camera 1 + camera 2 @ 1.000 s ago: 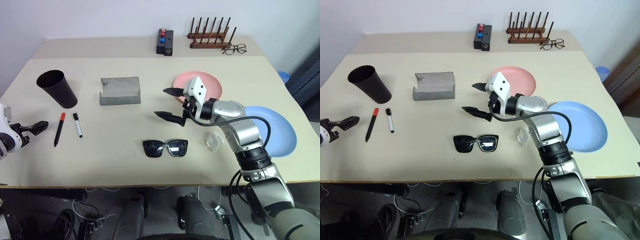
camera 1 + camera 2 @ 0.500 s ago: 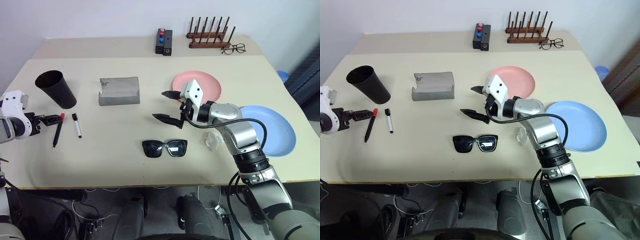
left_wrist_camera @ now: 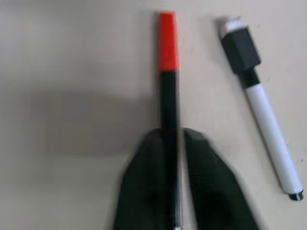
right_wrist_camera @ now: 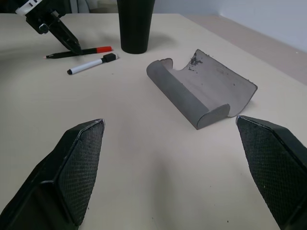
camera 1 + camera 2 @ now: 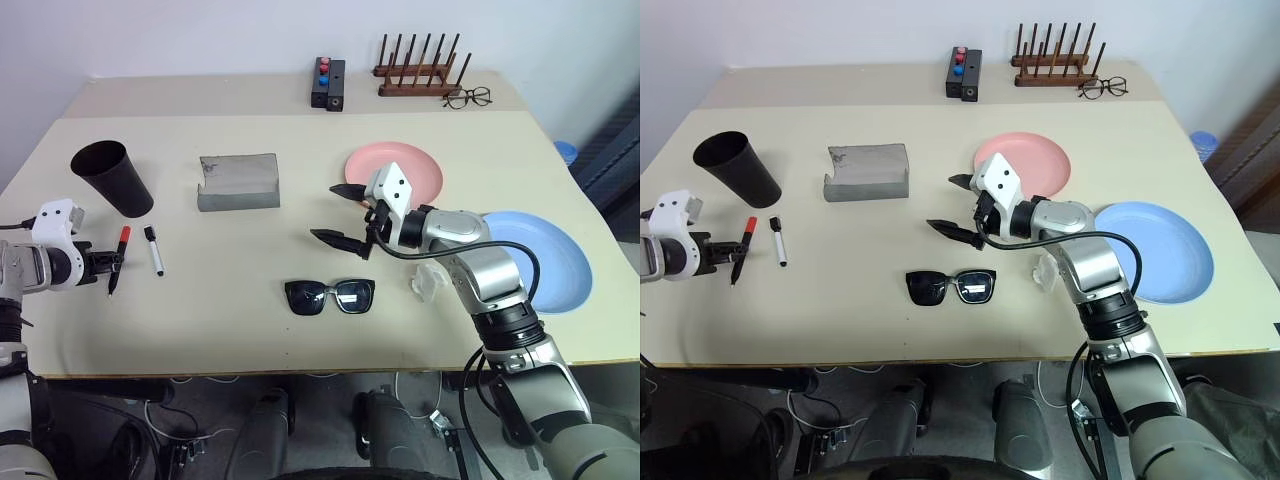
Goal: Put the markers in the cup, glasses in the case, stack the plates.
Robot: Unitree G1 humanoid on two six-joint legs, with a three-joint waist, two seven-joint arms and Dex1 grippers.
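Matte beige tabletop (image 5: pixel 250 260): left tool (image 3: pixel 176 139) clamps slim red-capped marker (image 3: pixel 168 72); right tool (image 5: pixel 342 212) gapes wide.

Left gripper's (image 3: pixel 171 191) dark fingers (image 3: pixel 211 191) cover the lower barrel of the red-capped marker (image 3: pixel 168 72) in left wrist view; marker's far end runs off the frame edge w/ them, so its tip can't be seen. Both fingers are blurred at close range. In right wrist view, the black cup (image 4: pixel 135 24) is cut off at the top, rim out of frame. Right gripper's (image 4: pixel 177 167) two fingers (image 4: pixel 79 163) are cropped at bottom & side edges. In head views, right arm hides part of the pink plate's (image 5: pixel 425 165) near rim. A small clear item (image 5: pixel 428 283) beside the blue plate (image 5: pixel 560 255) is too small to identify.
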